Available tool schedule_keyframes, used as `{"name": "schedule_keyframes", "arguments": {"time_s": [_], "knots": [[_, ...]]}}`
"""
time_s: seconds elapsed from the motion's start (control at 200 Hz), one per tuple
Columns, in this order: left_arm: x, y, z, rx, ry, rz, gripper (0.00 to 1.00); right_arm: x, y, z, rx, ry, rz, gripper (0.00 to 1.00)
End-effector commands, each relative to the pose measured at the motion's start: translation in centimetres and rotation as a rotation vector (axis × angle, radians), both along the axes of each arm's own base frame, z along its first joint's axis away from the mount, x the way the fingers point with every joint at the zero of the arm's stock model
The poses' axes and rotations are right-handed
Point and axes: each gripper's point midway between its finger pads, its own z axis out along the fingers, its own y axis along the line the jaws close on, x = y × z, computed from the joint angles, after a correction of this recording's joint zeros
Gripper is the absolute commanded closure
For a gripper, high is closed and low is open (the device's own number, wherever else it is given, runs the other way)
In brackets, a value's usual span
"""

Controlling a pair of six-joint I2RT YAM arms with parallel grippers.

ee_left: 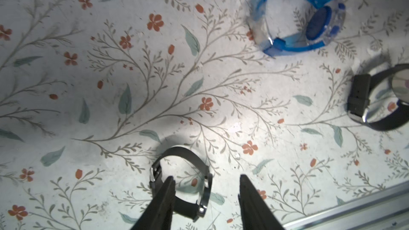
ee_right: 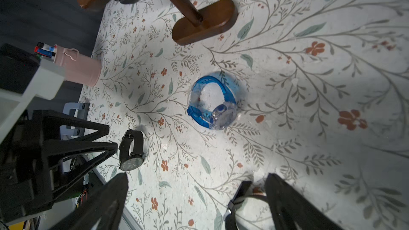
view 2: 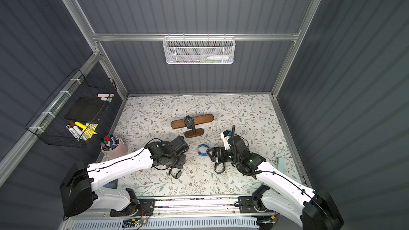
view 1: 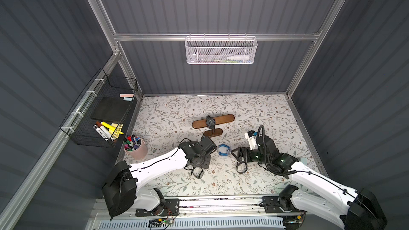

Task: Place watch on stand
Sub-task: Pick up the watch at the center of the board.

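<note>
The dark wooden stand (view 1: 223, 119) stands mid-table with a black watch (view 1: 210, 121) strapped over its bar; its base (ee_right: 205, 23) also shows in the right wrist view. A blue watch (view 1: 223, 150) lies between the two arms. My left gripper (ee_left: 207, 195) is open and points down over a black watch (ee_left: 183, 186) lying on the table. One finger covers its strap and a gap remains on the case side. My right gripper (ee_right: 197, 186) is wide open, with another black watch (ee_right: 241, 200) lying just inside one finger.
A pink cup of markers (view 1: 135, 148) stands at the table's left edge. A black wire basket (view 1: 104, 116) hangs on the left wall and a white mesh basket (view 1: 220, 50) on the back wall. The metal front rail (ee_left: 354, 209) runs on the near side of the left gripper.
</note>
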Motion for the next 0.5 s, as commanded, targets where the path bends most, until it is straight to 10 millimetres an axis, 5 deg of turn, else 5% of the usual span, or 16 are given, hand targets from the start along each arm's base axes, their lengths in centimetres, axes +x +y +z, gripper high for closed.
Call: {"name": "schedule_keyframes", "arguments": {"time_s": [0.0,0.495], "knots": [[-1.9,0.1,-0.4,-0.01,0.032,-0.01,0.53,0.0,-0.5,-0.5,0.002,0.02,-0.054,0.01],[-2.9,1.4,-2.9,0.071,0.03,0.002,0.57,0.0,-0.4,-0.9,-0.033,0.025,-0.026,0.01]]}}
